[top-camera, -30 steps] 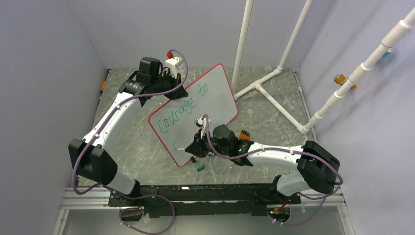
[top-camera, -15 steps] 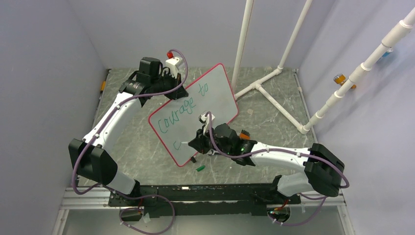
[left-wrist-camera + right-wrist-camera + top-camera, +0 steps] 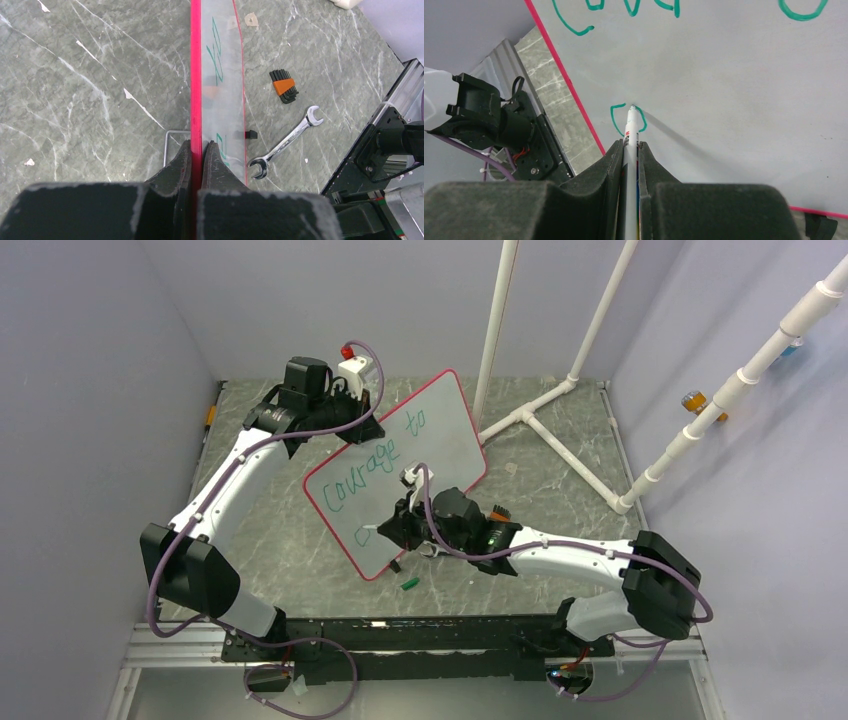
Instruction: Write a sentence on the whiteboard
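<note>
Right gripper (image 3: 392, 528) is clamping the marker (image 3: 368, 532) at the whiteboard's (image 3: 445, 430) lower left, beneath the sentence (image 3: 365, 468) slanting toward upper right. Left wrist: left gripper (image 3: 196, 150) is pinching the red rim (image 3: 196, 75). Right wrist: I'm pressing the tip on a green curl (image 3: 615, 118) mid-frame.

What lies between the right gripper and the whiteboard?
Right wrist view: a white marker, held in the right gripper, its tip touching the whiteboard at a green stroke.
</note>
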